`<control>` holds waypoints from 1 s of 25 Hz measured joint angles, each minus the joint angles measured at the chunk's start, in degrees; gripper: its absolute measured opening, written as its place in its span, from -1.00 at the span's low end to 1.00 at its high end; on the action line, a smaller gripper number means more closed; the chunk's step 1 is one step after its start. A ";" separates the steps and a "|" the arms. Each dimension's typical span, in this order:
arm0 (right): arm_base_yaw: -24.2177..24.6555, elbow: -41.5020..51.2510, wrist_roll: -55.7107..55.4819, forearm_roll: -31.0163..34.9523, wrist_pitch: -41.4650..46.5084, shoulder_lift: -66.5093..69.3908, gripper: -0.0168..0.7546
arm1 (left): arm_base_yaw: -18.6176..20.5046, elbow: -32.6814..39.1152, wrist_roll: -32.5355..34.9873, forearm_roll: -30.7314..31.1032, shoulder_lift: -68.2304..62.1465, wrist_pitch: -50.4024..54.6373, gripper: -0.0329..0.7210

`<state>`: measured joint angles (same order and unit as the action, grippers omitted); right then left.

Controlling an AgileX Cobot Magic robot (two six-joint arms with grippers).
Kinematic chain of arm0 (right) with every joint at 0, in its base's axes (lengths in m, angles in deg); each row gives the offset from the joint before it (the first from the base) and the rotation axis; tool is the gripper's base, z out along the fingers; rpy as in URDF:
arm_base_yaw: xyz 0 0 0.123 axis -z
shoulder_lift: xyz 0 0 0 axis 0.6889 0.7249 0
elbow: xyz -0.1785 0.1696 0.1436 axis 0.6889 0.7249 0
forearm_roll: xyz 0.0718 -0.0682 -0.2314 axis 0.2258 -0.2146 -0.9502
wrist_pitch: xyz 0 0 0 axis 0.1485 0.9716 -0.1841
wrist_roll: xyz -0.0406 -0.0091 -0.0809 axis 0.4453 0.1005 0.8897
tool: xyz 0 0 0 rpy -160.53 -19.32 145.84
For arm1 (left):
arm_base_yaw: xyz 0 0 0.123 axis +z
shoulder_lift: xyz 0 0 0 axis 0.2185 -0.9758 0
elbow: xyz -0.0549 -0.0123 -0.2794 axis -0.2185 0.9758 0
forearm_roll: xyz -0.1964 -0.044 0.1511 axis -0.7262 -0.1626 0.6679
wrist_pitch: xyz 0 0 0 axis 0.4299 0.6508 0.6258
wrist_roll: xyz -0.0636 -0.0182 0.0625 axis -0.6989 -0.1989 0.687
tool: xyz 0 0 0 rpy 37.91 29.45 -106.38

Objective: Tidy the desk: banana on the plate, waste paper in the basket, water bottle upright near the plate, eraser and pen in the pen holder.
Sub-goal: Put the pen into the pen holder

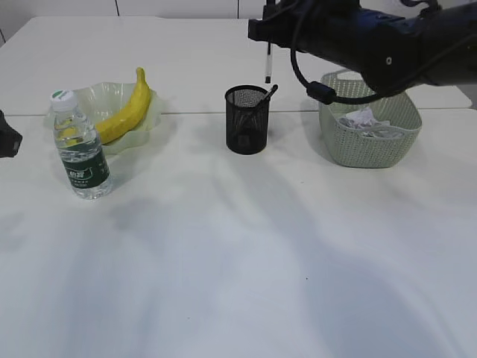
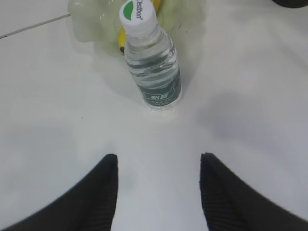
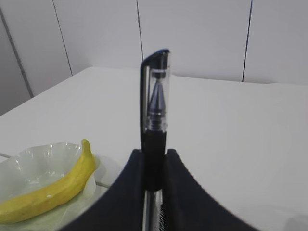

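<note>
Pen [image 1: 267,66] is hanging upright in the right gripper [image 1: 267,43], whose jaws are pressing together on its barrel; in the right wrist view the capped end [image 3: 156,91] is sticking out past the fingertips [image 3: 126,192]. What the coming move is turning on is this: the pen holder [image 1: 247,119], a black mesh cup sitting towards the far edge of the desk [image 1: 238,283] near its middle, is lying below the pen and a little to the left in the exterior view. The pen's long axis is running straight up and down, matching the cup's open mouth, so my judgement is that the arm is needing a small sideways shift and then a descent. Something thin and dark is already leaning on the cup's rim; what it is I cannot tell.

The right arm is by far the nearer one. The left gripper [image 2: 159,192] is hovering with its jaws apart and nothing between them, near the left edge, facing the water bottle [image 2: 153,62], which is standing upright just beside the plate [image 1: 89,101]. The banana [image 1: 128,112] is lying on that plate, and crumpled paper [image 1: 364,119] is sitting in the basket [image 1: 369,145] towards the right.
</note>
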<state>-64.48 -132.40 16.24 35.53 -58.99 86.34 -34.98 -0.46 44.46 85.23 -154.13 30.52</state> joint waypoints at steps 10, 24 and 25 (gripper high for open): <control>0.00 -2.13 0.09 -1.18 -7.26 6.18 -0.84 | 0.00 0.00 0.00 0.10 -0.41 -0.49 0.13; 0.00 -11.94 5.91 -1.58 -8.45 15.94 -0.84 | 0.08 0.00 -0.10 0.10 -3.94 -1.85 0.12; 0.00 -12.70 6.17 -1.58 -8.45 16.69 -0.84 | 0.08 0.00 -0.10 0.10 -4.08 -1.85 0.12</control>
<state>-64.48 -145.10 22.40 33.95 -67.44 103.03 -34.89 -0.46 44.36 85.34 -158.22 28.67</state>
